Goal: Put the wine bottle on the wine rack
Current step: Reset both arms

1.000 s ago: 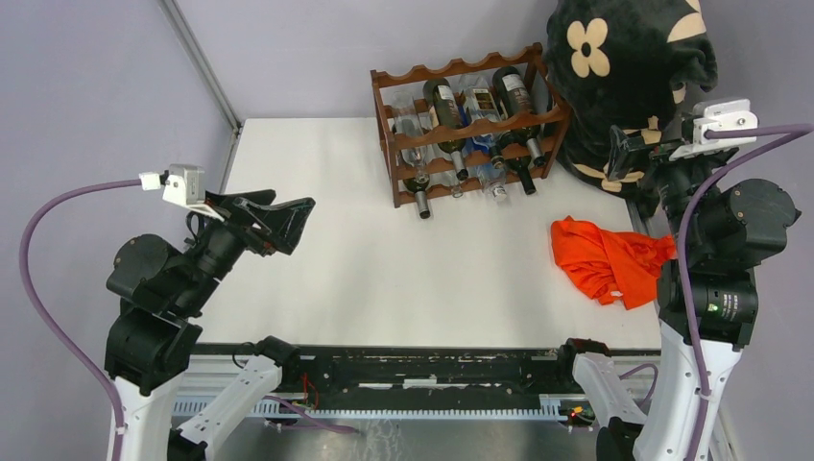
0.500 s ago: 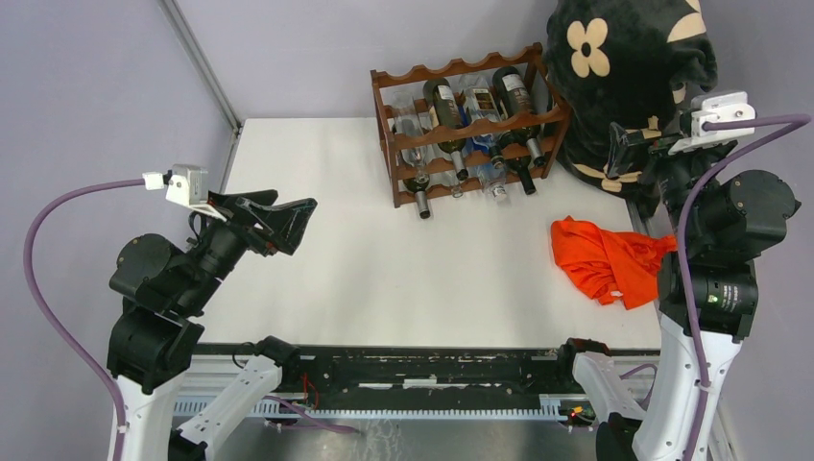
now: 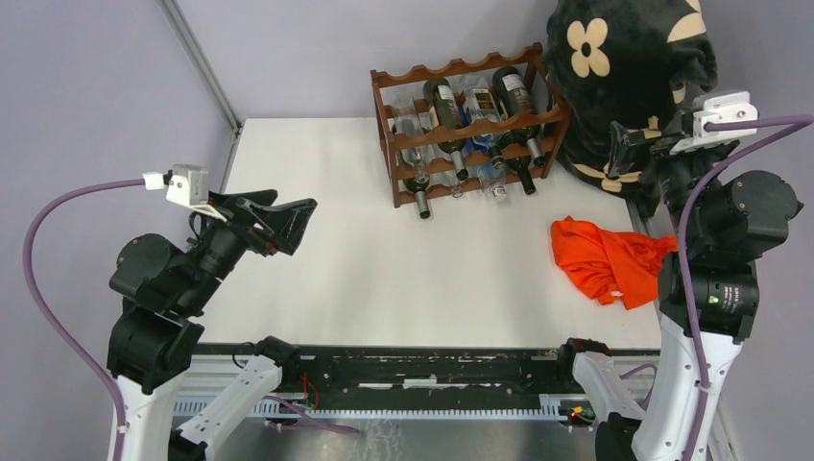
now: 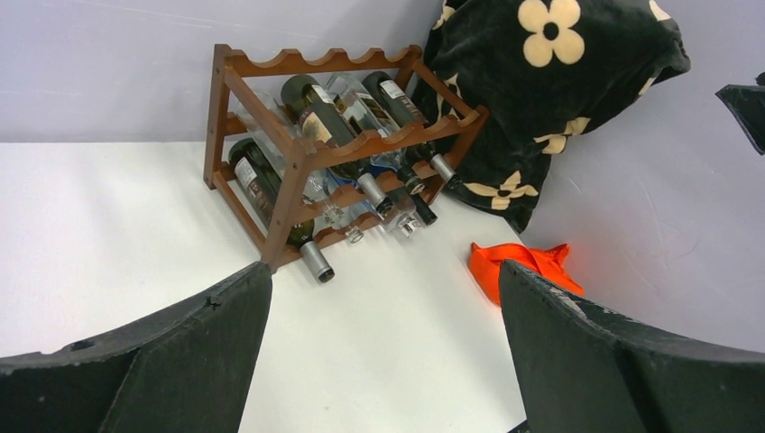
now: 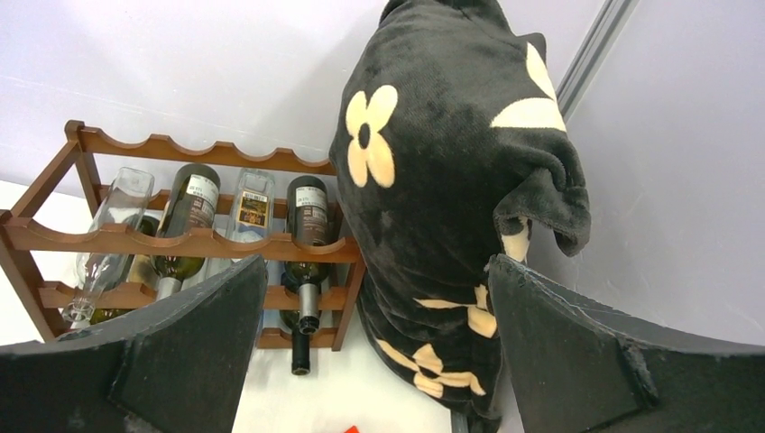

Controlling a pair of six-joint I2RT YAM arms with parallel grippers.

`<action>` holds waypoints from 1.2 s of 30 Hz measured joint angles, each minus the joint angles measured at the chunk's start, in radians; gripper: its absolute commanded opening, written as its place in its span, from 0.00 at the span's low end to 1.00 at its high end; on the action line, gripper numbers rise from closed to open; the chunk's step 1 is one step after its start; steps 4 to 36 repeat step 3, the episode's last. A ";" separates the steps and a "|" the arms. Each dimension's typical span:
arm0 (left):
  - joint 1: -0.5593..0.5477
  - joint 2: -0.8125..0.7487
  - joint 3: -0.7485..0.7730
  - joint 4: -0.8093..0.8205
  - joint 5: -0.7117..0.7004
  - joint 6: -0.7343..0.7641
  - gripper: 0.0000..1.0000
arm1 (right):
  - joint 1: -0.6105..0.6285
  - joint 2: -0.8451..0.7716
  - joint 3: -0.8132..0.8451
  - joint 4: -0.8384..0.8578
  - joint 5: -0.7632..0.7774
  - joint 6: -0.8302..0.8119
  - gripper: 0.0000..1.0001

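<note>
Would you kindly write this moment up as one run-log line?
left pincer: open, empty | right pincer: open, empty | reddish-brown wooden wine rack: holds bottles | crumpled orange cloth: on white table

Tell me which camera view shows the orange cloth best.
The top external view: the orange cloth lies there almost whole. The left wrist view shows only part of it, behind a finger of the left gripper. The right wrist view shows just a tiny sliver at its bottom edge.

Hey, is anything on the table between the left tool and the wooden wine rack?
Nothing visible. Only bare white table lies between the open left tool and the reddish-brown wooden wine rack. The crumpled orange cloth sits off to the right, and the black flowered blanket stands beside the rack's right end.
</note>
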 measured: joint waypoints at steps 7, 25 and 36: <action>0.000 0.000 0.000 0.000 0.000 0.010 1.00 | 0.000 0.000 0.002 0.001 0.001 0.000 0.98; 0.000 0.000 0.000 0.000 0.000 0.010 1.00 | 0.000 0.000 0.002 0.001 0.001 0.000 0.98; 0.000 0.000 0.000 0.000 0.000 0.010 1.00 | 0.000 0.000 0.002 0.001 0.001 0.000 0.98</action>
